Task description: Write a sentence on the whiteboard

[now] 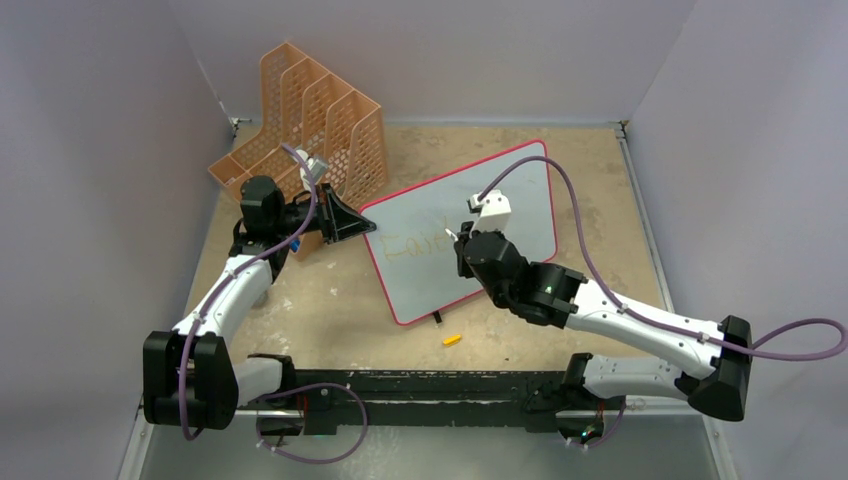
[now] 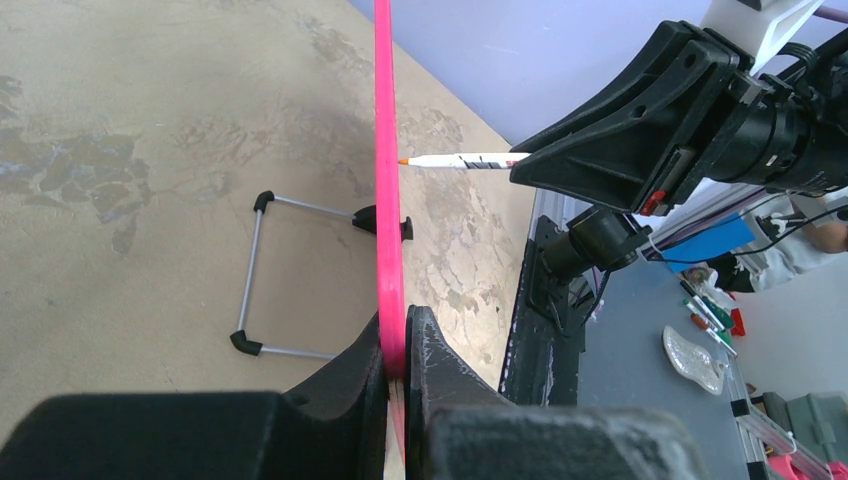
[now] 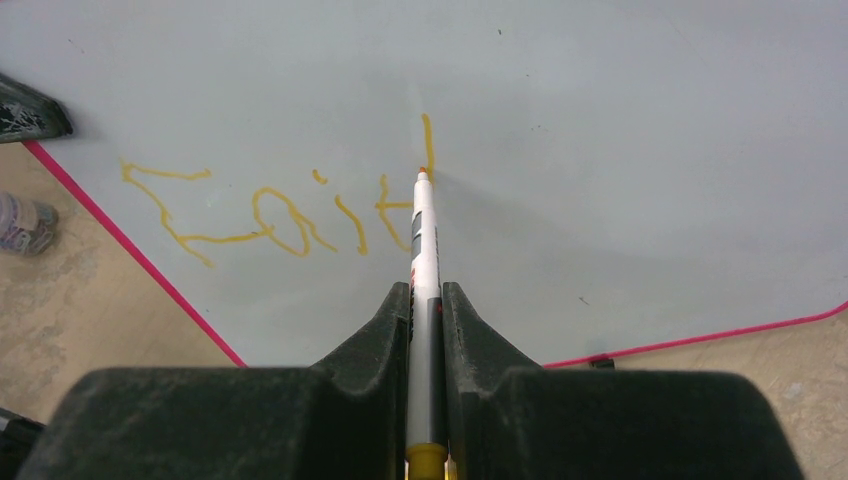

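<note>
**Inspector:** Top view?
**Assistant:** A large pale whiteboard [image 1: 520, 195] with a red-pink frame sits on the tan desk [image 1: 320, 300]. The left fingers [image 1: 347, 222] are at its left corner and the right fingers [image 1: 464, 242] over its middle. An orange perforated plastic rack [image 1: 310, 120] is behind that corner. A small orange piece [image 1: 452, 340] lies near the board's front edge.
**Inspector:** Left wrist?
**Assistant:** The fingers are clamped tight on the frame edge.
**Inspector:** Right wrist?
**Assistant:** The fingers are closed on a slim white marker [image 3: 424, 225]. Its tip touches the board at the faint yellow-orange letters [image 3: 270, 215], "Fait" plus one upright stroke.
</note>
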`<action>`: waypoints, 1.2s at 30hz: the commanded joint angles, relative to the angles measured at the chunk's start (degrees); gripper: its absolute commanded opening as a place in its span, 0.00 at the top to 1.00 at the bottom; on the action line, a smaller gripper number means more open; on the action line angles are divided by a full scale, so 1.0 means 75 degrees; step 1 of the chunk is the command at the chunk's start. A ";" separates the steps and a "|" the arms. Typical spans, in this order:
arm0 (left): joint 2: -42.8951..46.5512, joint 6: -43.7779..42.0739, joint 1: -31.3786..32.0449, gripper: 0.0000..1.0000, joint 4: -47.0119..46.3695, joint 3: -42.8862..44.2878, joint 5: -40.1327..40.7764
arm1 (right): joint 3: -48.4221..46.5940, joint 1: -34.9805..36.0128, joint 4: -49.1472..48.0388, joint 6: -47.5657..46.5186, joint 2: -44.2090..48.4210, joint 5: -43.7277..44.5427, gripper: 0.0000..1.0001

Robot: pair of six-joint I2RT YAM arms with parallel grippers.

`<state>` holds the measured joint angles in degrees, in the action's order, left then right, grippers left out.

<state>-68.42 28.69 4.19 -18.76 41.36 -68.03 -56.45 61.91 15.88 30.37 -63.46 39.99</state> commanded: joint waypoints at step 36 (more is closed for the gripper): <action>0.0021 -0.0473 0.0016 1.00 -0.0158 0.0240 -0.0316 | 0.0409 -0.0172 0.0301 0.0408 0.0002 0.0370 1.00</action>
<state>-68.51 28.69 4.19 -18.65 41.36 -67.85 -54.39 61.32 17.26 31.99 -63.99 42.81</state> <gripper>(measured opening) 0.032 0.146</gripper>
